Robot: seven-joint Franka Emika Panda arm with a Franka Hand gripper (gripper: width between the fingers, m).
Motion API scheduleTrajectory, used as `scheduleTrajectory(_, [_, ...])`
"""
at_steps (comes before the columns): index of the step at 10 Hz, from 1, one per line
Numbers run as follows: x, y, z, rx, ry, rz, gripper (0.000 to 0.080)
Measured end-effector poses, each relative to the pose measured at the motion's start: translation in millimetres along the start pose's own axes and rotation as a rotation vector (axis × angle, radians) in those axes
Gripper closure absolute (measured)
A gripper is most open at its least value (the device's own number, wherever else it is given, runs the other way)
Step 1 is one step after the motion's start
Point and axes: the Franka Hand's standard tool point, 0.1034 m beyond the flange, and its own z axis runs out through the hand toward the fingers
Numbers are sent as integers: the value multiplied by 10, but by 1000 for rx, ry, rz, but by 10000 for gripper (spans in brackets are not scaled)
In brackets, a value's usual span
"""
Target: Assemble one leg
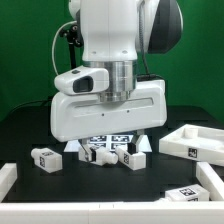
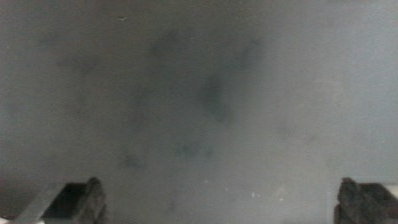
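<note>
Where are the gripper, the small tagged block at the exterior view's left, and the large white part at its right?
gripper [image 2: 222, 203]: wrist view, midway between the open jaws.
small tagged block [image 1: 45, 157]: exterior view, its tagged face.
large white part [image 1: 188, 143]: exterior view, its near edge.

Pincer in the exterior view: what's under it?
Just below the pincer sit white tagged parts. Its body hides whatever lies behind them. The wrist view shows only a blurred grey surface between open fingers.
</note>
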Motion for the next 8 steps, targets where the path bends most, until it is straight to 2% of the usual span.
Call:
scheduleTrajectory(2, [13,-10,-5,0,1,0,151])
scheduleTrajectory(3, [132,-91,-51,9,-11,98,151])
scheduleTrajectory(5, [645,-262,-115,14,8,306,151])
scheduleTrajectory(6, [963,-374,-167,26,22,464,151])
scheduleTrajectory(7, [1195,-372,-182,57,56,532,151])
scheduleTrajectory(8, [1241,-341,-193,60,88,548,151])
